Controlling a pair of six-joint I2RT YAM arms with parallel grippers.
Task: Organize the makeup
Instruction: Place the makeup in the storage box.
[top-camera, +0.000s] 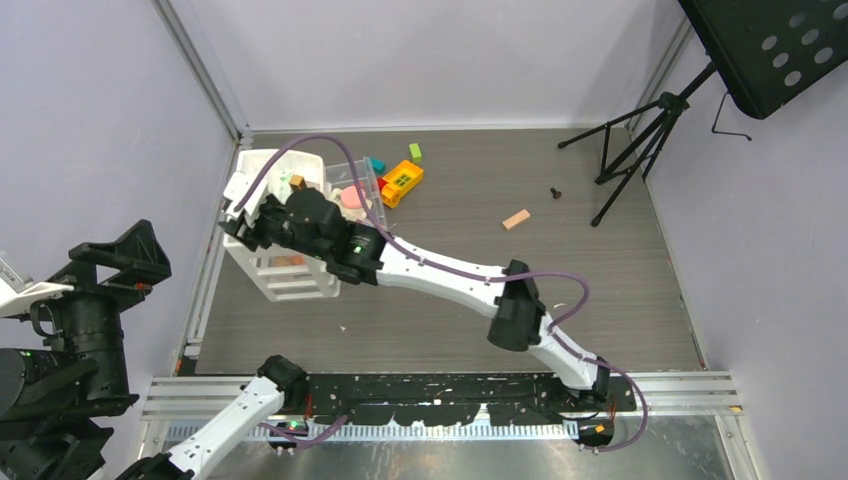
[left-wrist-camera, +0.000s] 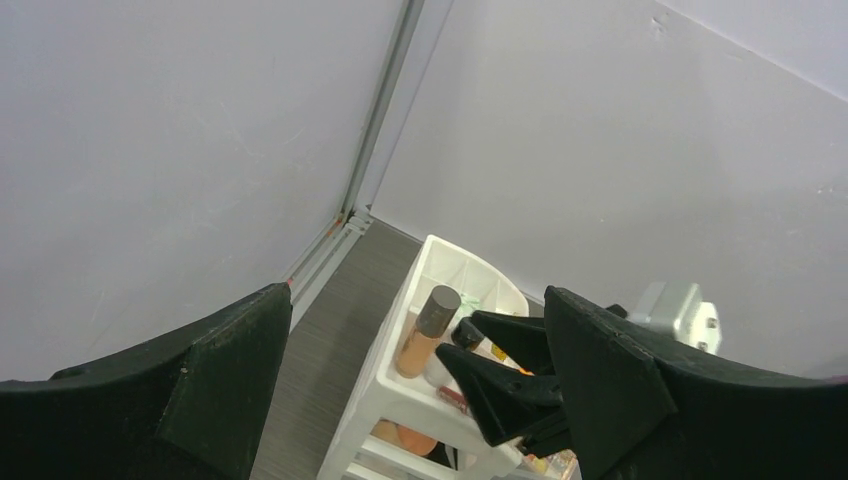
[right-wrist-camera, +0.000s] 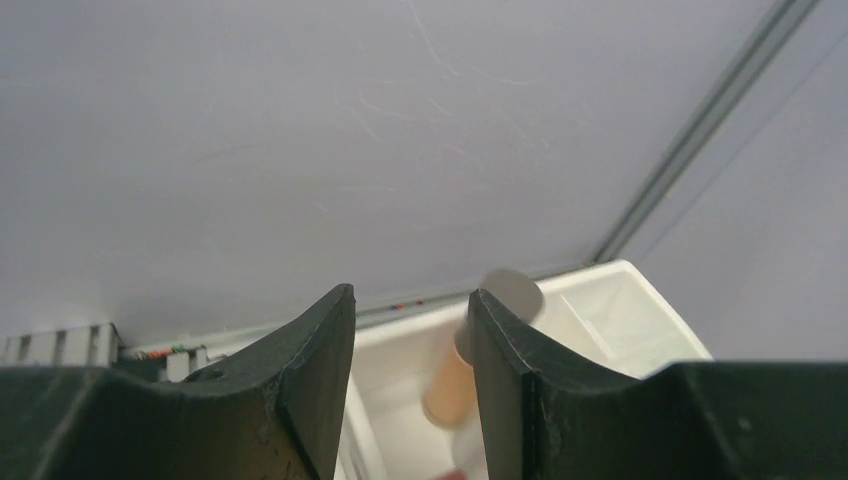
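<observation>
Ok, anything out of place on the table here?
Yes: a beige tube lies alone mid-table, far from the white organizer that holds the other makeup. A small black item sits just beyond it; toy bricks sit beside the organizer.

A yellow-and-red toy brick (top-camera: 401, 182) lies on the grey wood-grain table (top-camera: 450, 300), with a teal block (top-camera: 377, 165) just beside it and a green block (top-camera: 415, 152) near its far side. Well to the right sits a small black piece (top-camera: 554, 192), possibly a knob. A black tripod (top-camera: 664, 102) stands at the far right corner, below a black perforated panel (top-camera: 775, 45).
</observation>
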